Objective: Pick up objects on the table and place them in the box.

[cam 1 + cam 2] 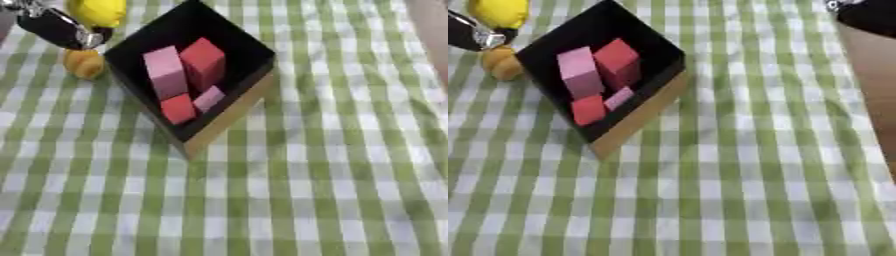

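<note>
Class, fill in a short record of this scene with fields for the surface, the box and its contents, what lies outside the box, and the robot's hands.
surface: green and white checked cloth
box: black inside, tan outer wall, set cornerwise
in box: two pink blocks and two red blocks
outside box: orange object and yellow object, left of the box
left robot hand: at upper left, beside the yellow object; fingers unclear
right robot hand: dark part at upper right only

Legible text, labels, brands, numbers, signs: none. Box (229,116), blocks inside it, and checked cloth on the table (332,175) carry no readable markings.
</note>
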Robot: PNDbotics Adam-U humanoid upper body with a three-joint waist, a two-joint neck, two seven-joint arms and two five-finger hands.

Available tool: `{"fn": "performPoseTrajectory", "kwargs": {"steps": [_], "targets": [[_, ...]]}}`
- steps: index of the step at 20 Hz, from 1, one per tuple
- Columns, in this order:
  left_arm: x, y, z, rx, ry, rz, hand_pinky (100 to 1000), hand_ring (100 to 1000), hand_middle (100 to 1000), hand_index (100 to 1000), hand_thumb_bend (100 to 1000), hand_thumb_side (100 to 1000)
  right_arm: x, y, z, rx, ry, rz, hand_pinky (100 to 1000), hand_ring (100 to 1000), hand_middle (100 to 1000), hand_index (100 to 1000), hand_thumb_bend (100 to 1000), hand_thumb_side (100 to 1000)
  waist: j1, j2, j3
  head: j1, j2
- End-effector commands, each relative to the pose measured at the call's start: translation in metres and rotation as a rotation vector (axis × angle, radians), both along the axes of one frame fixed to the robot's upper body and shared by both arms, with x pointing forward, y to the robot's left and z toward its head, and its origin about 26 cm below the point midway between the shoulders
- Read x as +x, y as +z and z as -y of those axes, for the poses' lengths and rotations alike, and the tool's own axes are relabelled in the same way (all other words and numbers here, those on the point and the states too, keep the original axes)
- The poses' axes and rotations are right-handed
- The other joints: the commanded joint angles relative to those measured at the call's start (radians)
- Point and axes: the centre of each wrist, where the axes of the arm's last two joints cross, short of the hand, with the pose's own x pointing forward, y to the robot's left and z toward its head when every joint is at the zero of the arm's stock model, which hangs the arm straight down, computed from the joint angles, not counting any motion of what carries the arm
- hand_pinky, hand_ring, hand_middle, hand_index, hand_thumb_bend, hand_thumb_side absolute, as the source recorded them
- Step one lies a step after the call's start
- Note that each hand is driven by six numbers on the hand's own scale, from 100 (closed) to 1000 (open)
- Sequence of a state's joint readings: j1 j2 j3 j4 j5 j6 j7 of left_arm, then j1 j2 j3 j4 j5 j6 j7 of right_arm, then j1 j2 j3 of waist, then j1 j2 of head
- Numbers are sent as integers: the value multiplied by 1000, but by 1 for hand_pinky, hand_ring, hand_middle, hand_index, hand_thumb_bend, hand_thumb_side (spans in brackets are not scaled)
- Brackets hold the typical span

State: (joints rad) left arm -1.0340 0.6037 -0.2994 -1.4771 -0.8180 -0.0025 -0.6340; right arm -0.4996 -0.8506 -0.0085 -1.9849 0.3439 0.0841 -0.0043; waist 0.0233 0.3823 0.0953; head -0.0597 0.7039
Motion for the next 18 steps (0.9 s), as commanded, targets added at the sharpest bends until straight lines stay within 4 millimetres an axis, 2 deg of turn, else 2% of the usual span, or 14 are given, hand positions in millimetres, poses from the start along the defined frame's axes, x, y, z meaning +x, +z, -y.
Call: {"fn": "performPoseTrajectory", "kwargs": {"steps": [1,11,17,18], "targets": [[7,6,7,5,12,35,800,717,649,761,231,214,-5,11,-1,-24,8,30,788,695,599,846,100,511,-1,-18,-3,5,2],[31,-14,23,8,18,13,824,756,704,815,298,301,-5,11,-2,-19,12,27,788,694,598,845,100,518,-1,-11,-11,12,-6],[34,-17,27,9,5,-4,878,837,819,913,444,482,-4,10,-2,-13,9,24,787,693,597,845,100,522,2,-9,-16,14,-11],[34,-17,26,10,3,-4,894,853,834,924,494,549,-4,10,-2,-12,8,23,787,693,596,844,100,525,3,-9,-16,14,-12]]}}
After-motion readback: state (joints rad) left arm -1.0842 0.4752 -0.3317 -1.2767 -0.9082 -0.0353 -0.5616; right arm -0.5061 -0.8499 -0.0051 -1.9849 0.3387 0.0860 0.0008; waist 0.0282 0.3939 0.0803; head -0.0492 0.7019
